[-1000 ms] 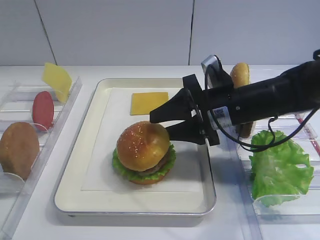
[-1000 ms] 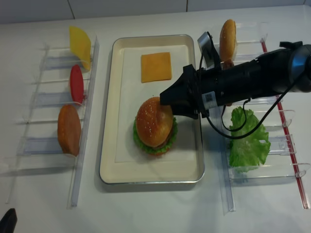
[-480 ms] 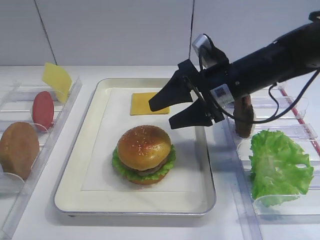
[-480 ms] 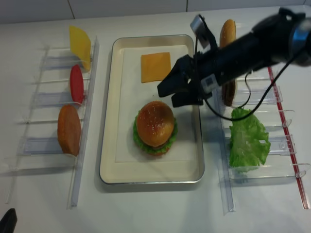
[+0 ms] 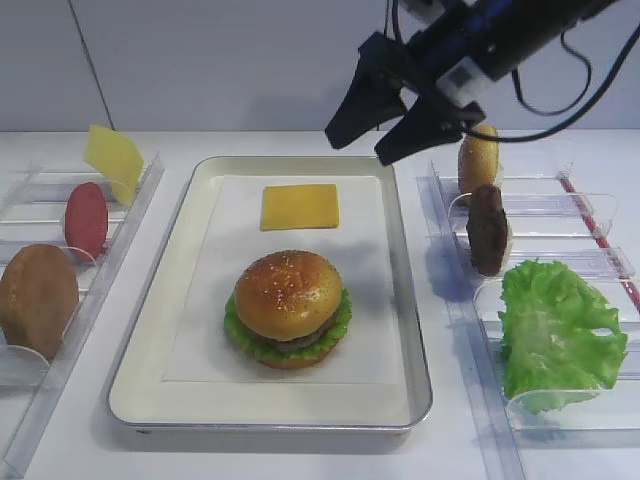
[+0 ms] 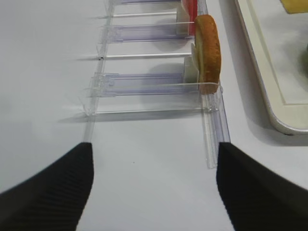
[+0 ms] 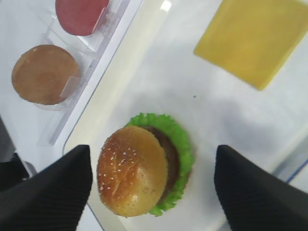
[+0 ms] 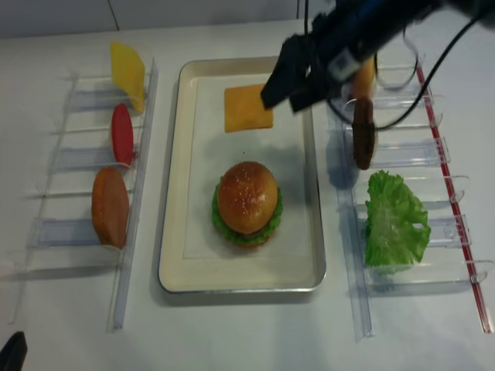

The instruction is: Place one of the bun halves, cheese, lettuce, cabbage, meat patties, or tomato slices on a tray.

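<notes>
Sesame bun top (image 5: 287, 293) sits on the assembled stack: lettuce ruffle (image 5: 243, 338) and a dark patty edge show beneath it, all resting on the paper liner in the near half of the tray (image 5: 150, 310). One orange cheese slice (image 5: 299, 206) lies flat on the liner toward the tray's far end, apart from the stack. Right pincer (image 5: 372, 125) hangs high above the far right corner of the tray, jaws spread wide, nothing between them; its wrist view looks at a slant on the bun with both fingertips clear of it. Left pincer (image 6: 154, 192): jaws apart and empty, low over the bench beside the left rack (image 6: 144, 86), where the plain brown bun (image 6: 208, 45) stands on edge. Judgement: the placement of the bun top is complete and the step in hand is release and retreat. Next move, if another item is wanted, calls for a reach to a rack piece, e.g. the spare patty (image 5: 488, 228) or the loose lettuce leaf (image 5: 556, 335) on the right, approached from above to clear the rack dividers.
</notes>
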